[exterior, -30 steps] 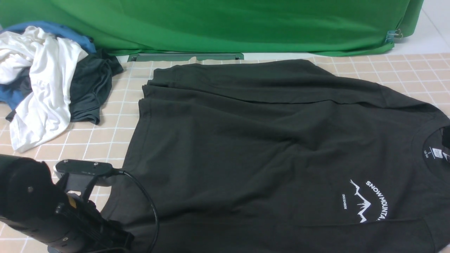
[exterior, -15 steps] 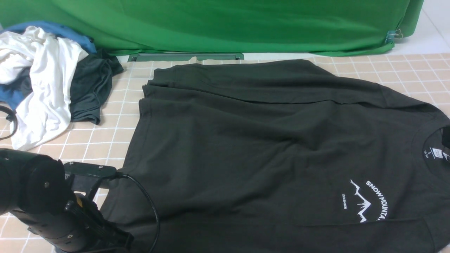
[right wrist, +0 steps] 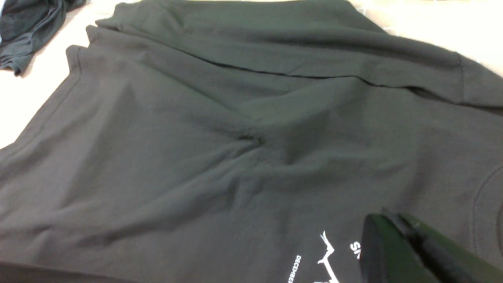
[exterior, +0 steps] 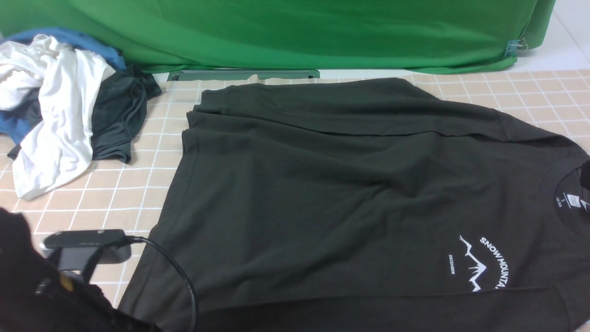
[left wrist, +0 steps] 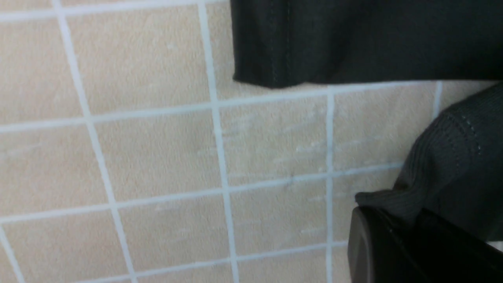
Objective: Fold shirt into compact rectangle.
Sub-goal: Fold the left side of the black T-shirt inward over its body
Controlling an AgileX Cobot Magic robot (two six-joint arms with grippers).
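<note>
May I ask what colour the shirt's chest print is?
The chest print on the black shirt is white; clearest in front view.

Locate the shirt (exterior: pixel 322 193) spread across the counter (exterior: pixel 138 180), collar to the right, hem to the left. A clothes pile (exterior: pixel 60 101) lies far left on the counter, near the hem. A curtain (exterior: pixel 276 27) hangs behind both.

L gripper (left wrist: pixel 393 216) pinching shirt (left wrist: pixel 353 39) fabric, hem corner on checked mat (left wrist: pixel 157 157)
</note>
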